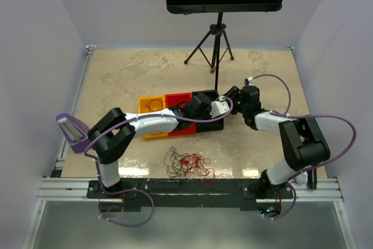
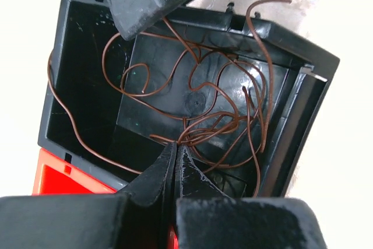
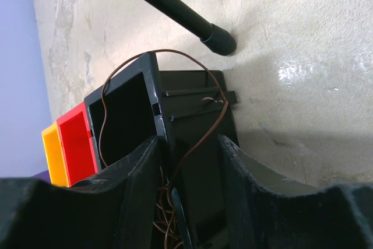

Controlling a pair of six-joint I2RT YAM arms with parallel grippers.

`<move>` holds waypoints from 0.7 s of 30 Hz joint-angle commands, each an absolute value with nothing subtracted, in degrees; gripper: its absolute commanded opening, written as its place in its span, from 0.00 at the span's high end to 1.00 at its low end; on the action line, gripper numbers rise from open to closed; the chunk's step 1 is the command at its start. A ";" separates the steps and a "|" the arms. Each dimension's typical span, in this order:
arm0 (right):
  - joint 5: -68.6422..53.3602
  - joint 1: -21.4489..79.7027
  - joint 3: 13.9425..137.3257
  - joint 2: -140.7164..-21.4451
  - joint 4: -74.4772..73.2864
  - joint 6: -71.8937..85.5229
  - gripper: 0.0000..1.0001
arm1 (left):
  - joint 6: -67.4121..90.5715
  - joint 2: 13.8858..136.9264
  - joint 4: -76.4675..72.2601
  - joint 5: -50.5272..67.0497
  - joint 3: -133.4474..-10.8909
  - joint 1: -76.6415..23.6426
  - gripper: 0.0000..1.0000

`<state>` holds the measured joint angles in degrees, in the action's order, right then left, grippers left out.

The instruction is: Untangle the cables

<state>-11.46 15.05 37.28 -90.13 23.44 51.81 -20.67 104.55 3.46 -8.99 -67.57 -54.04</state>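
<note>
A tangle of red and dark cables (image 1: 189,165) lies on the table near the front edge. A brown cable (image 2: 218,88) is coiled inside a black bin (image 2: 291,45). My left gripper (image 2: 175,144) is shut, and its tips pinch a bunch of the brown cable's loops low in the bin. My right gripper (image 3: 189,141) is open and straddles the black bin's wall (image 3: 198,86). A loop of the brown cable (image 3: 218,115) hangs over that wall. In the top view both grippers, left (image 1: 204,107) and right (image 1: 230,101), meet at the black bin (image 1: 205,94).
A yellow bin (image 1: 150,104) and a red bin (image 1: 178,98) stand in a row left of the black one. A music stand (image 1: 218,27) stands behind, one leg's foot (image 3: 221,42) close to the black bin. White walls enclose the table.
</note>
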 commanded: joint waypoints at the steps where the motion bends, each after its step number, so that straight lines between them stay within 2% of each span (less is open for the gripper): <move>1: -9.05 14.68 38.15 -88.24 23.03 49.84 0.51 | -21.88 104.86 0.97 -10.81 -69.35 -54.23 1.00; 7: -7.04 14.33 37.71 -85.87 21.36 49.31 0.47 | -23.02 103.54 -1.32 -10.99 -66.01 -54.23 1.00; 18: -11.24 13.36 37.35 -89.55 25.40 51.77 0.54 | -24.61 100.55 -1.41 -10.02 -62.23 -54.32 0.98; 21: -12.83 13.27 37.09 -90.18 25.22 52.29 0.48 | -24.61 100.11 -1.93 -10.28 -61.96 -54.32 0.98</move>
